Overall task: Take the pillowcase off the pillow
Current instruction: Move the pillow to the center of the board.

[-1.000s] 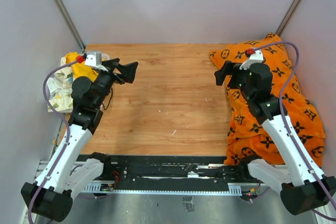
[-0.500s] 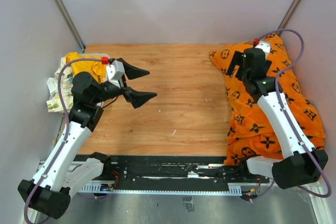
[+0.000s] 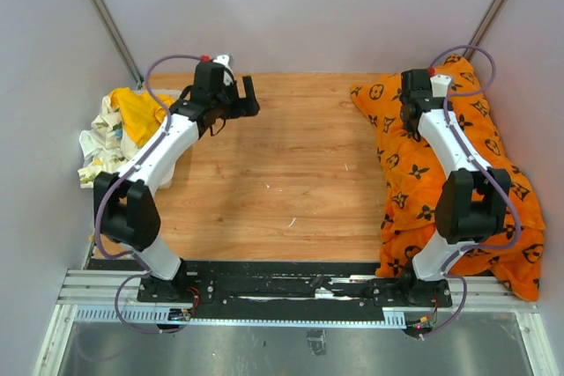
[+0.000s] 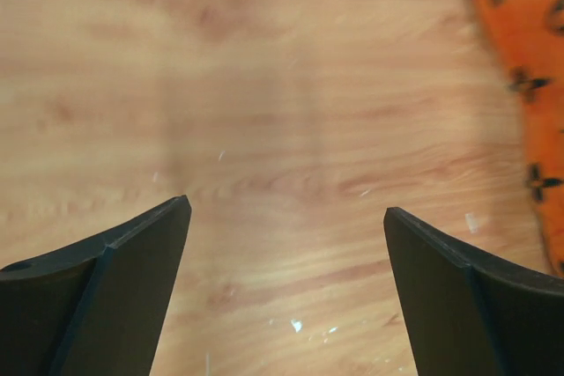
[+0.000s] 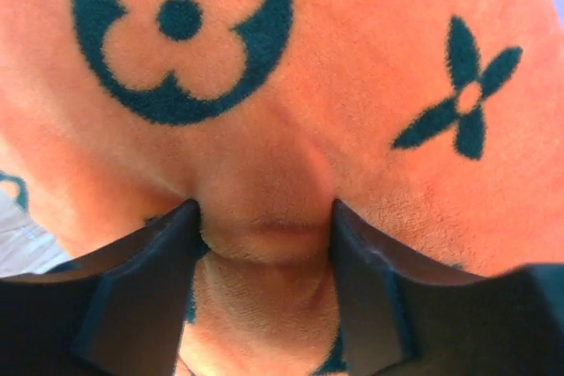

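Barely started: right tool (image 5: 264,209) pinches a fold of the orange black-motif fabric pillowcase (image 3: 507,165) at the right edge of the wooden worktop (image 3: 291,165), left tool (image 4: 286,209) gapes empty, pillow unseen, presumably inside.

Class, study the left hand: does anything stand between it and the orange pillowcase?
Nothing visible does. Only bare wooden table separates the open left hand from the pillowcase at the table's right side. The right hand pinches a fold of it.
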You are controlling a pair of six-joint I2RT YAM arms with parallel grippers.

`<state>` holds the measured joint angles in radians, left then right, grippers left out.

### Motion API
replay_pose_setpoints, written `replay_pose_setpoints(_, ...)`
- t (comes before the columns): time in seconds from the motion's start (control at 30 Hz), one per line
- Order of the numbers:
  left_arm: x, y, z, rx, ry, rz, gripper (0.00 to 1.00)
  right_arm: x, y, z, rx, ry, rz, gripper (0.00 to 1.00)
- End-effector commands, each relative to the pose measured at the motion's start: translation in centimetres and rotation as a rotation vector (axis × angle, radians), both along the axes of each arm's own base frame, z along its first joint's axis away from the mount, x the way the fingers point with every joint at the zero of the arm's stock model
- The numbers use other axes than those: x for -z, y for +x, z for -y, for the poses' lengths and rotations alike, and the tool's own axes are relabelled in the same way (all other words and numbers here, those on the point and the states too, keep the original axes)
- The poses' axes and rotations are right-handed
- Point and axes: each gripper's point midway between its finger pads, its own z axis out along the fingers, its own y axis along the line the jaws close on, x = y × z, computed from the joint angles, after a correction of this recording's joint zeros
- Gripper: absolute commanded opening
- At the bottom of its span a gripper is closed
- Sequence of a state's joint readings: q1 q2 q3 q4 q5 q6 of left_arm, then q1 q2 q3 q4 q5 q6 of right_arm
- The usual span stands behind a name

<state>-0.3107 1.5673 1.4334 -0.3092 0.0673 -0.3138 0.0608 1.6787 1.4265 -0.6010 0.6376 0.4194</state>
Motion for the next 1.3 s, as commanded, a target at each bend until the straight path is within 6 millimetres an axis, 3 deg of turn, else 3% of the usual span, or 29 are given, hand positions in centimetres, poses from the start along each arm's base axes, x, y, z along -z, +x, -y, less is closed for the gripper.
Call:
replay_pose_setpoints(0.0, 2.4, -1.0, -2.0, -0.115, 0.080, -0.101, 0.99, -0.8, 0.6, -3.4, -0.160, 0.065, -0.016, 0.34)
replay_pose_setpoints(0.03, 1.7, -1.1, -1.5, -0.088, 0.063, -0.072, 0.99, -1.3, 1.2, -5.4, -0.236, 0.086, 0.005, 0.20)
replay_pose_setpoints(0.07, 0.7, -1.3, -1.0, -0.056, 0.036, -0.036, 0.99, -2.0, 1.6, -7.8, -0.333, 0.115, 0.026, 0.12)
replay_pose_setpoints(0.13, -1.8, -1.9, 0.3, 0.041, -0.006, 0.068, 0.99, -3.9, 2.2, -13.5, -0.548, 0.150, 0.089, 0.03)
replay_pose_setpoints(0.2, -4.0, -2.7, 0.4, 0.058, -0.035, 0.153, 0.99, -6.3, 2.0, -20.2, -0.799, 0.165, 0.160, 0.01)
replay_pose_setpoints(0.3, -6.7, -4.6, -0.6, 0.025, -0.108, 0.302, 0.99, -9.9, -0.2, -29.7, -1.162, 0.225, 0.245, 0.01)
replay_pose_setpoints(0.33, -6.3, -5.6, -1.1, 0.009, -0.128, 0.336, 0.99, -11.0, -1.1, -31.9, -1.256, 0.261, 0.266, 0.01)
replay_pose_setpoints(0.37, -7.2, -6.4, -1.5, 0.001, -0.148, 0.391, 0.99, -12.0, -1.9, -33.8, -1.333, 0.305, 0.290, 0.01)
replay_pose_setpoints(0.43, -8.7, -7.6, -2.6, -0.030, -0.159, 0.447, 0.99, -13.7, -2.4, -36.0, -1.406, 0.371, 0.348, 0.01)
replay_pose_setpoints(0.47, -9.1, -7.9, -2.9, -0.038, -0.156, 0.453, 0.99, -14.0, -2.1, -36.6, -1.412, 0.392, 0.369, 0.09)
replay_pose_setpoints(0.57, -8.8, -7.7, -2.4, -0.006, -0.123, 0.407, 0.99, -13.1, -1.0, -36.9, -1.391, 0.381, 0.341, 0.82)
replay_pose_setpoints(0.63, -7.9, -7.6, -1.4, 0.052, -0.111, 0.363, 0.99, -12.2, -1.1, -36.1, -1.379, 0.347, 0.309, 0.97)
replay_pose_setpoints(0.83, -4.9, -9.1, 2.1, 0.232, -0.090, 0.284, 0.99, -12.1, -4.7, -28.7, -1.167, 0.317, 0.426, 0.98)
replay_pose_setpoints(0.93, -2.4, -9.6, 4.5, 0.272, 0.001, 0.225, 0.99, -9.7, -7.0, -24.5, -1.019, 0.391, 0.448, 0.98)
replay_pose_setpoints(1.03, 1.4, -9.3, 6.1, 0.247, 0.110, 0.122, 0.99, -7.4, -9.1, -21.1, -0.895, 0.418, 0.419, 0.98)
replay_pose_setpoints(1.13, 5.5, -10.0, 6.4, 0.236, 0.139, 0.040, 0.99, -3.7, -10.7, -19.9, -0.869, 0.435, 0.325, 0.98)
replay_pose_setpoints(1.27, 10.1, -10.6, 6.1, 0.213, 0.144, -0.036, 0.96, 1.2, -12.0, -20.6, -0.865, 0.525, 0.219, 1.00)
